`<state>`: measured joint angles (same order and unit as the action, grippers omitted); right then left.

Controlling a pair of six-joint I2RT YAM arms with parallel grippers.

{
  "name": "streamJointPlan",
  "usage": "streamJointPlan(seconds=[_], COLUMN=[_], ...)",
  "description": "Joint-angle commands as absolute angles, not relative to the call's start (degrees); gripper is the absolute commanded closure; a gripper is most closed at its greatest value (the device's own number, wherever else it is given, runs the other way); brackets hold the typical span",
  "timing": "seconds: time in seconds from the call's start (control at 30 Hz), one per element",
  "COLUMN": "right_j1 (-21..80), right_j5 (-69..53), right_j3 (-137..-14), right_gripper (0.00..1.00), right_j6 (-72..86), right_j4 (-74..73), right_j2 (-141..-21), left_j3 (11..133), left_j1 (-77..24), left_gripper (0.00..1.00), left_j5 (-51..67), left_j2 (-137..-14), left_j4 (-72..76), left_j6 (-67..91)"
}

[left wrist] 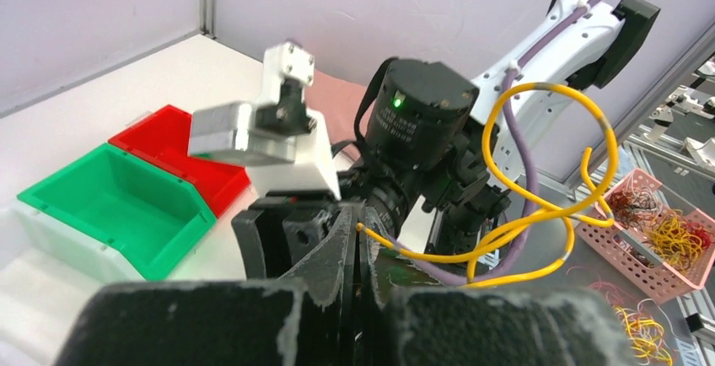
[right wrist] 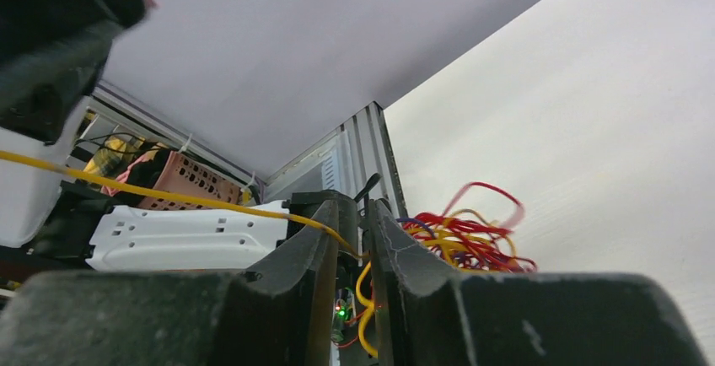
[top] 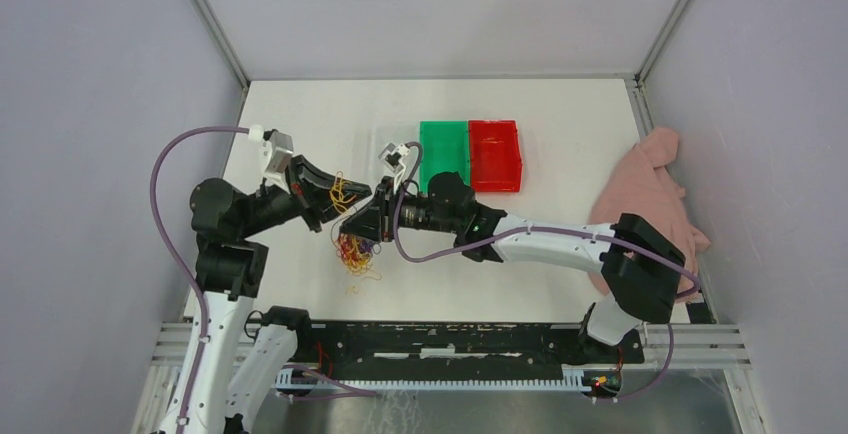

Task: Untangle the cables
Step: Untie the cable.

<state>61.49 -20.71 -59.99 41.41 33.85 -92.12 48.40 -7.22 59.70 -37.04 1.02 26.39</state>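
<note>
Left gripper point(top: 336, 195), pressed together on the yellow cable point(left wrist: 504, 235), anchors its loops. At its 4 o'clock the right gripper point(right wrist: 361, 224) narrows around one strand, whether clamped I cannot tell, probably to draw it from the red-yellow tangle point(top: 357, 252) hanging in the air point(top: 560, 134) at 6 o'clock.

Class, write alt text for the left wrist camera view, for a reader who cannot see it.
The left fingers pinch a yellow cable that loops up to the right. Just beyond looms the right arm's black wrist, with a green bin and a red bin on the white table to the left.
</note>
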Motion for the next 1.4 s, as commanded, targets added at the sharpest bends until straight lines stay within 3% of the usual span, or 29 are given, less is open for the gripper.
streamJointPlan(seconds=[0.0, 0.33, 0.5, 0.67, 0.83, 1.13, 1.27, 1.37], right_j1=[60.71, 58.12, 58.00, 57.96, 57.99, 57.89, 57.90, 58.28], right_j5=[-18.45, -14.18, -13.52, -13.38, -9.71, 1.72, -3.53, -10.60], right_j3=[-58.34, -51.93, -50.99, -50.43, -49.00, -51.62, -54.42, -57.63], right_gripper=[0.76, 0.75, 0.65, 0.49, 0.39, 0.32, 0.29, 0.20], right_j6=[43.75, 44.39, 44.08, 43.34, 38.32, 21.86, 19.29, 20.07], right_j4=[37.96, 39.33, 39.60, 39.78, 33.53, 8.38, 7.91, 12.90], right_j2=[-93.52, -95.76, -96.59, -95.55, -87.33, -69.01, -65.52, -67.34], left_j3=[53.13, 58.62, 61.84, 65.17, 66.49, 70.71, 70.10, 70.41], left_j1=[-7.47, -7.56, -7.54, -7.56, -7.59, -7.62, -7.66, -7.71], left_gripper=[0.97, 0.97, 0.97, 0.97, 0.97, 0.97, 0.97, 0.97], left_j5=[58.95, 56.38, 55.80, 55.50, 55.45, 55.35, 55.42, 55.45], left_j2=[-37.55, -41.57, -44.03, -46.36, -46.67, -47.53, -47.55, -47.87], left_j4=[4.98, 9.27, 11.51, 11.77, 11.86, 11.78, 11.69, 11.69], left_j6=[29.07, 29.02, 29.62, 29.95, 29.60, 28.65, 28.57, 28.89])
